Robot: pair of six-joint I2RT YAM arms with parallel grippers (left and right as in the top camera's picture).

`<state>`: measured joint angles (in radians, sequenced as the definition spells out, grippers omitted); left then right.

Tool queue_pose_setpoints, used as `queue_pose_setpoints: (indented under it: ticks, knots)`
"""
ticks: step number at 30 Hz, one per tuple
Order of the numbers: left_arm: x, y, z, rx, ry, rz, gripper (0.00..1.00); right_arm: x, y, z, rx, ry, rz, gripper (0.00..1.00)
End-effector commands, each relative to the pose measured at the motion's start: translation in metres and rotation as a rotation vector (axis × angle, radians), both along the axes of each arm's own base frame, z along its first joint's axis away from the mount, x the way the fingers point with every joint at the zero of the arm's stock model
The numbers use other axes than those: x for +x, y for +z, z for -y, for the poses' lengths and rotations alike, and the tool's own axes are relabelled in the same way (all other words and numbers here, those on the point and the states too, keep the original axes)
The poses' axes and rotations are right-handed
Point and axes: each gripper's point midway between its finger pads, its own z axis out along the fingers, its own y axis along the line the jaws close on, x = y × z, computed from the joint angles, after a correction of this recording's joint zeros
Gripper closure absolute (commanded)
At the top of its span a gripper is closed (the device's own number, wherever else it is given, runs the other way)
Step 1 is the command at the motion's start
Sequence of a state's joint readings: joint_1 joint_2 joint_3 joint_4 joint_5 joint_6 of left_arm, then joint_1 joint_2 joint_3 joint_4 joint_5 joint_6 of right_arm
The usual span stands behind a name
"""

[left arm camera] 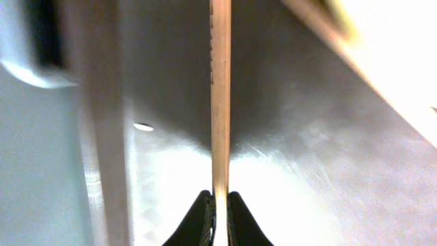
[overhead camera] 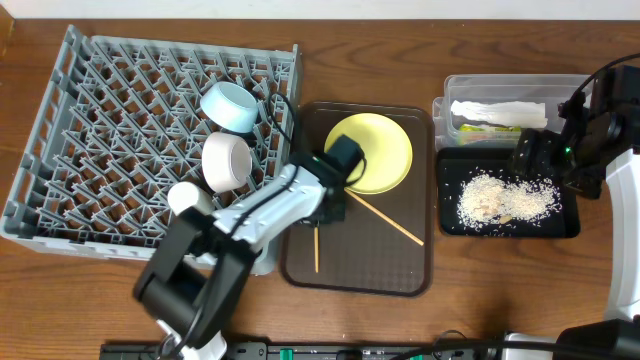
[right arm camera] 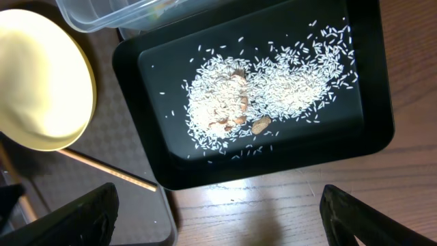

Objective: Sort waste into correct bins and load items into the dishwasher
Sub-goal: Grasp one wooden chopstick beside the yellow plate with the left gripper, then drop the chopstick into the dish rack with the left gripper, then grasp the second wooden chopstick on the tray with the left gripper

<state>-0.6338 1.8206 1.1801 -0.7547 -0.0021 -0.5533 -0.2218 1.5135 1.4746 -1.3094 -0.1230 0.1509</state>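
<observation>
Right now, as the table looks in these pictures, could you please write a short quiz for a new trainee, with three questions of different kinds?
1. True or false: the yellow plate lies in the black tray.
2. The left gripper is shut on: A) a napkin, B) a chopstick, C) a cup.
3. What food lies in the black tray?

Key
1. False: it lies on the brown tray.
2. B.
3. The rice.

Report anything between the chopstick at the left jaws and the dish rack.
Nothing loose lies between the chopstick and the dish rack. The white bowl and blue bowl sit at the rack's right side.
</observation>
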Motion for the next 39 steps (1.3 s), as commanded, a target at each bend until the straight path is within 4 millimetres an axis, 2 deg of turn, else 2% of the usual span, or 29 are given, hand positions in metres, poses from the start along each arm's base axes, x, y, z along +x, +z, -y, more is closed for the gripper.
queue_pose_setpoints:
  ticks: [1,4,5,8,12,13,18,19,20,24,25,29,33,39]
  knots:
    - [0.027,0.061,0.001,-0.051,-0.166,0.152,0.92,0.002,0.010,0.001,0.002,-0.010,0.035,0.08]
    - [0.037,0.089,-0.010,-0.066,-0.221,0.232,0.92,0.001,0.010,0.001,0.003,-0.010,0.034,0.08]
    - [0.043,0.103,-0.020,-0.062,-0.244,0.277,0.92,0.001,0.010,0.001,0.003,-0.010,0.034,0.08]
    - [0.057,0.117,-0.049,0.003,-0.188,0.343,0.92,0.001,0.010,0.001,0.003,-0.010,0.034,0.08]
    - [0.074,0.119,-0.073,0.053,-0.174,0.374,0.92,0.001,0.010,0.001,0.003,-0.010,0.034,0.08]
    - [0.083,0.117,-0.080,0.058,-0.155,0.387,0.92,0.001,0.010,0.001,0.003,-0.010,0.034,0.08]
    - [0.099,0.115,-0.097,0.061,-0.099,0.410,0.91,0.000,0.010,0.000,0.004,-0.010,0.027,0.08]
    - [0.100,0.114,-0.100,0.061,-0.092,0.408,0.83,0.000,0.010,0.000,0.004,-0.010,0.027,0.08]
    - [0.100,0.114,-0.101,0.057,-0.088,0.406,0.66,0.000,0.010,0.000,0.004,-0.010,0.027,0.08]
    - [0.097,0.113,-0.096,0.023,-0.094,0.393,0.48,0.000,0.010,0.000,0.005,-0.010,0.027,0.08]
    - [0.096,0.112,-0.092,0.004,-0.102,0.386,0.46,0.000,0.010,0.000,0.005,-0.010,0.027,0.08]
    - [0.083,0.108,-0.071,-0.132,-0.089,0.324,0.42,-0.001,0.010,0.000,0.005,-0.010,0.024,0.08]
    - [0.061,0.107,-0.033,-0.321,-0.012,0.215,0.41,-0.001,0.010,0.000,0.005,-0.010,0.024,0.08]
    - [0.033,0.090,0.007,-0.340,0.180,0.125,0.39,-0.001,0.010,0.000,0.005,-0.010,0.025,0.08]
